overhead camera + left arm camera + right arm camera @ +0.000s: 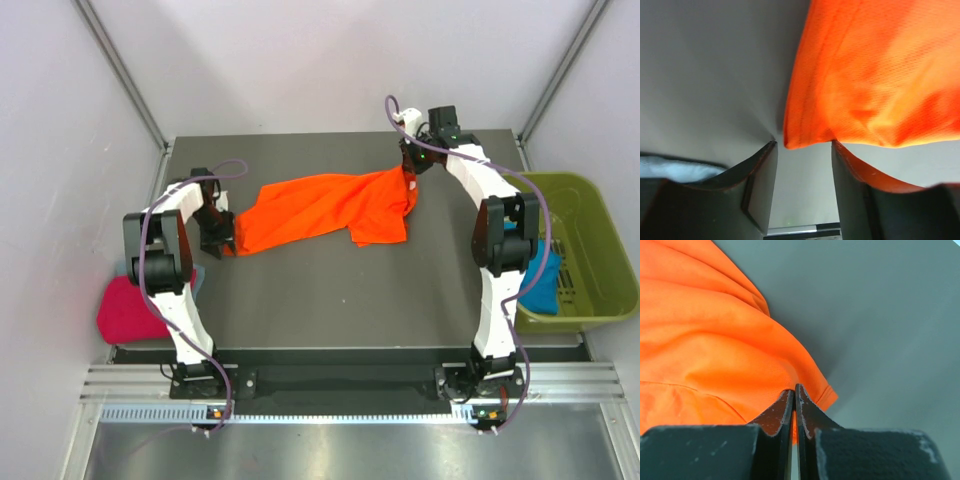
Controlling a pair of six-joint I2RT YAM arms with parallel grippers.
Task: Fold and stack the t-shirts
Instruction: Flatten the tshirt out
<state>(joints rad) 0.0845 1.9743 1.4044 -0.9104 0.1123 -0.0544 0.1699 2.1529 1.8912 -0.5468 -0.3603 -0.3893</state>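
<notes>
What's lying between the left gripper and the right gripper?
The bright orange cloth t-shirt spans that stretch in the top view: the right gripper pinches one end, and the other end reaches the open left gripper.

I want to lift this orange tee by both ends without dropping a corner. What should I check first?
1. Right gripper pinching the bright orange cloth t-shirt: ok, jaws shut on its edge.
2. Left gripper holding the other end: not ok, jaws apart, the corner only at the fingertips.
3. Shirt spread flat: not ok, creased and bunched near the right gripper.
4. Other shirts out of the way: ok, magenta-pink tee beside the left arm, teal-blue tee in the olive-green plastic bin.
5. Tag side up: cannot tell.
</notes>
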